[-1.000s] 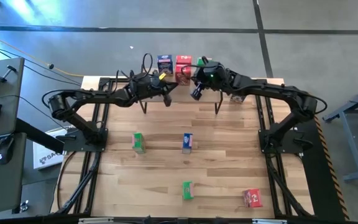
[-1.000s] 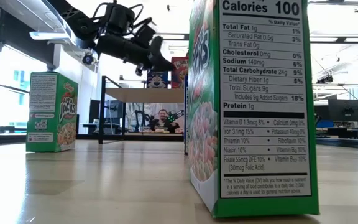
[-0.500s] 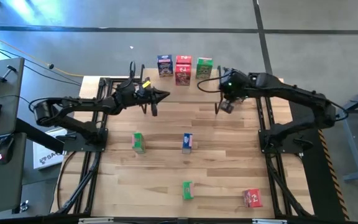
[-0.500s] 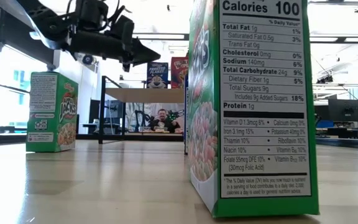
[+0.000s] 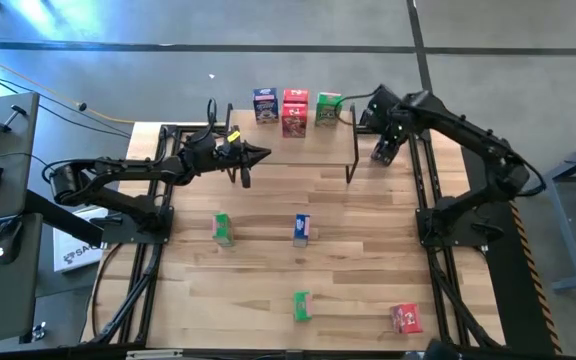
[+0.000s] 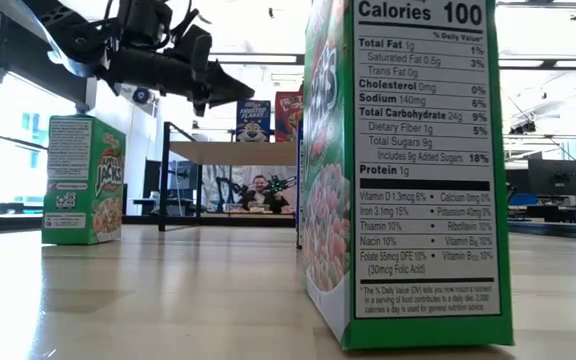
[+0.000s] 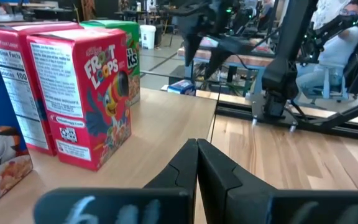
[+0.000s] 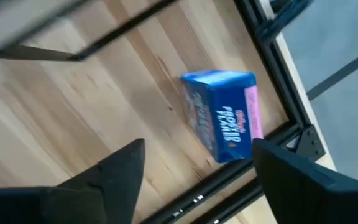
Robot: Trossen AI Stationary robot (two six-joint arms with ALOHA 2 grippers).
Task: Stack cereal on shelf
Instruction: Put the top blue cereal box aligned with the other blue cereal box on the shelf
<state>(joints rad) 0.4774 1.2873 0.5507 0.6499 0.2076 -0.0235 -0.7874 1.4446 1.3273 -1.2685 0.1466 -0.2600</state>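
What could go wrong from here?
The upright blue cardboard cereal box sits close to the black metal frame rail, so the open jaws of the right gripper may strike the rail or shove the box. The shut left gripper hovers near the red cardboard cereal box on the light wooden shelf and could topple it.
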